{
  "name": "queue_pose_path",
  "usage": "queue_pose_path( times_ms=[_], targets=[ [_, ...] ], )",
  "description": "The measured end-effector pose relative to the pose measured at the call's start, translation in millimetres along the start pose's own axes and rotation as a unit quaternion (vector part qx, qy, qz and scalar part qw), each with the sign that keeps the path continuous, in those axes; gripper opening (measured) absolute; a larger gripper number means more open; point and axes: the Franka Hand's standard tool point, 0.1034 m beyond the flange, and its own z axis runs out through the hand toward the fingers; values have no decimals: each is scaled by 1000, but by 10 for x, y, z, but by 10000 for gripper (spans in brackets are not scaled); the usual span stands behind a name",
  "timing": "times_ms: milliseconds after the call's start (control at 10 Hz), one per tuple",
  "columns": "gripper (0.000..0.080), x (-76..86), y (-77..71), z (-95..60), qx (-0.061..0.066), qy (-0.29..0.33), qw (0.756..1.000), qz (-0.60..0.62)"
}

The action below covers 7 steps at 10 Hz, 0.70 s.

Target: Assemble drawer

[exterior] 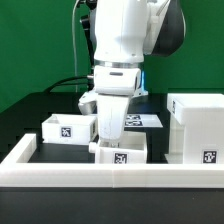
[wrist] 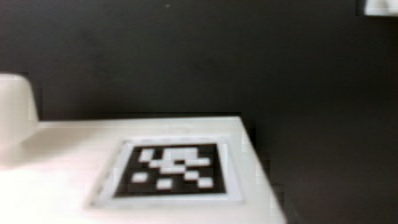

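White front rail, then a tagged box hiding the hand; cannot tell its grip.

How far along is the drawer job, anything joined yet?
Nothing looks joined: the large box at the exterior view's right and the small tray at its left stand apart. In hand: the gripper is low at the middle tagged part; whether it grips is unclear. Left: all the joining.
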Motion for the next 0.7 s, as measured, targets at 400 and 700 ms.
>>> queue_pose_path(
  times_ms=[400,700],
  targets=[
    [41,170,57,-39,1,6,1000,3],
    [41,181,90,-49,-4,14,1000,-3]
  ],
)
